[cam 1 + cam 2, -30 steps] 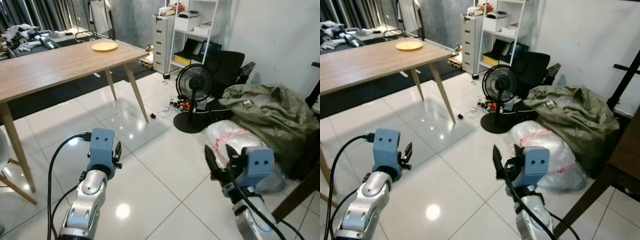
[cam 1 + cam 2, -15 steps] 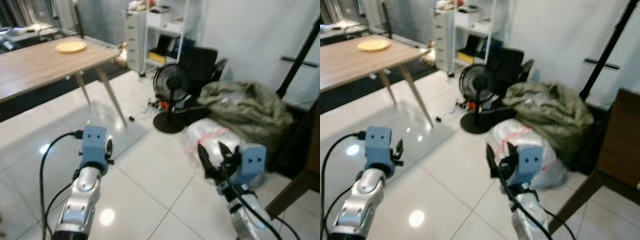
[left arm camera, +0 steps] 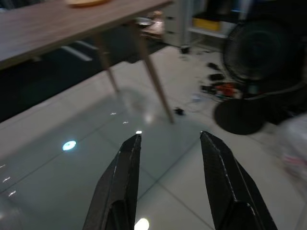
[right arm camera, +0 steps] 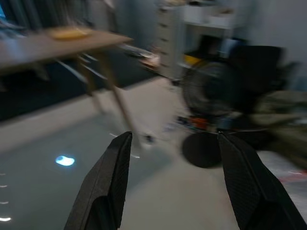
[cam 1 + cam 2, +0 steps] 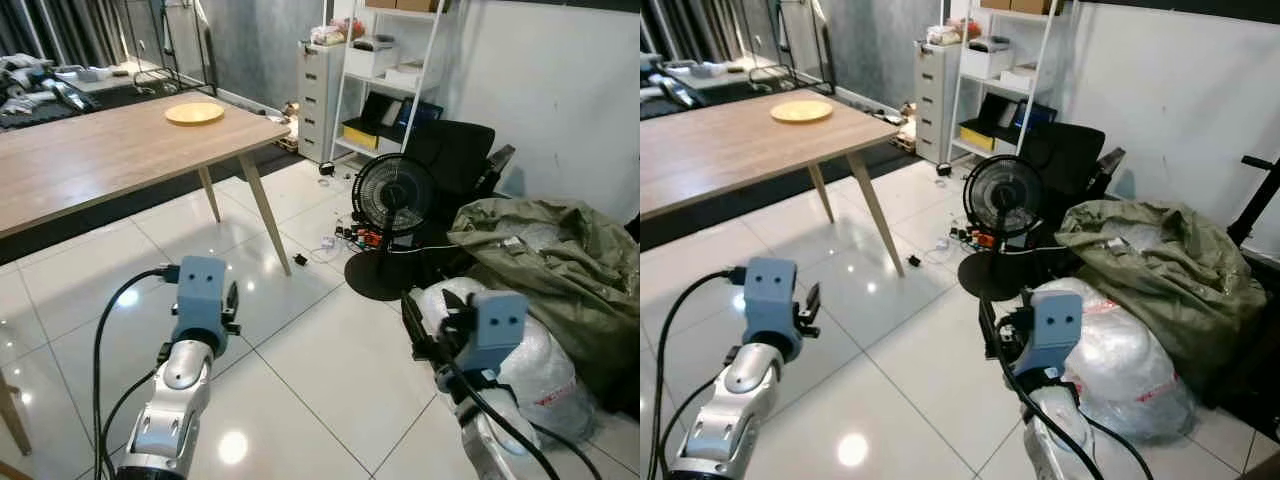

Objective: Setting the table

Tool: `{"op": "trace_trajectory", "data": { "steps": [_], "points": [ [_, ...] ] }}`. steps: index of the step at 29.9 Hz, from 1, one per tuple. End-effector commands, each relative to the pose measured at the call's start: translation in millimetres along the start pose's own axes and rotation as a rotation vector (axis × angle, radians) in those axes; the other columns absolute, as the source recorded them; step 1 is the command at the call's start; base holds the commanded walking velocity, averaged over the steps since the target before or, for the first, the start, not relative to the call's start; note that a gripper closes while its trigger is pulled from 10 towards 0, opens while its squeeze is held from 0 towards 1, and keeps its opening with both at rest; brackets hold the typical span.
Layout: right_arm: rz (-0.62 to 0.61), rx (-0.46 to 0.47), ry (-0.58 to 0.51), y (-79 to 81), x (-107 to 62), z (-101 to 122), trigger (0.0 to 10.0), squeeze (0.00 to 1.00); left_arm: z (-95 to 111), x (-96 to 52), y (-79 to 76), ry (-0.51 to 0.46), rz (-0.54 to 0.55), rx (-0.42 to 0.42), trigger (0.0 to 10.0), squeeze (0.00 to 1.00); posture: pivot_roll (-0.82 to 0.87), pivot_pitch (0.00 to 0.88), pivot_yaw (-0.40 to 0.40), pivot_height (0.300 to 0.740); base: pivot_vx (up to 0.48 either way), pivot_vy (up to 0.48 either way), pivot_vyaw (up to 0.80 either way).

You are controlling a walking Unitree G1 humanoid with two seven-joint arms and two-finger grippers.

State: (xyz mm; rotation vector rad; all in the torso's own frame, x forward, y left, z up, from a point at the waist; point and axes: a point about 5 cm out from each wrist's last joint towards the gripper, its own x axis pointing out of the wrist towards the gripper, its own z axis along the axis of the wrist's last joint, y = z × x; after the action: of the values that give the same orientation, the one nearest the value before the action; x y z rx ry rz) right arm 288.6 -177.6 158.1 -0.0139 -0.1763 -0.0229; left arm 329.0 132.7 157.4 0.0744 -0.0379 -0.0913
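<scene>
Plate [image 5: 194, 113] flat on table [image 5: 90, 160] far corner; both tools empty.

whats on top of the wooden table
A yellow plate sits near the far corner of the wooden table. The rest of the visible top looks bare; its left part runs out of frame.

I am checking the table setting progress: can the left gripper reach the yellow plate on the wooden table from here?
Probably not. The left gripper hangs open over bare floor, and the yellow plate lies far ahead near the wooden table's far corner.
</scene>
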Motion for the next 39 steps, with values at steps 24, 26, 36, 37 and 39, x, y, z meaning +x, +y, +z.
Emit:
{"op": "trace_trajectory", "data": {
  "steps": [24,26,36,37,39],
  "points": [
    [-0.018,-0.269,0.068,-37.9,7.7,-34,10.0,0.00,-28,-12.7,-36.4,0.003,-0.231,0.066,10.0,0.00,-0.02,0.010,0.073,0.740,0.458,0.000,0.00],
    [-0.009,-0.263,0.069,-37.7,8.2,-34,10.0,0.00,-28,-12.0,-34.2,0.002,-0.225,0.071,10.0,0.00,-0.02,0.008,0.069,0.740,0.458,0.000,0.00],
    [0.012,-0.235,0.073,-32.0,11.7,-39,10.0,0.00,-27,-7.9,-17.8,-0.007,-0.170,0.092,10.0,0.00,0.01,0.000,0.055,0.740,0.458,0.000,0.00],
    [0.012,-0.235,0.073,-32.0,11.7,-39,10.0,0.00,-27,-7.9,-17.8,-0.007,-0.170,0.092,10.0,0.00,0.01,0.000,0.055,0.740,0.458,0.000,0.00],
    [0.018,-0.226,0.075,-29.3,12.5,-41,10.0,0.00,-26,-7.9,-14.0,-0.013,-0.155,0.089,10.0,0.00,0.02,0.000,0.045,0.740,0.458,0.000,0.00]
  ]
}}
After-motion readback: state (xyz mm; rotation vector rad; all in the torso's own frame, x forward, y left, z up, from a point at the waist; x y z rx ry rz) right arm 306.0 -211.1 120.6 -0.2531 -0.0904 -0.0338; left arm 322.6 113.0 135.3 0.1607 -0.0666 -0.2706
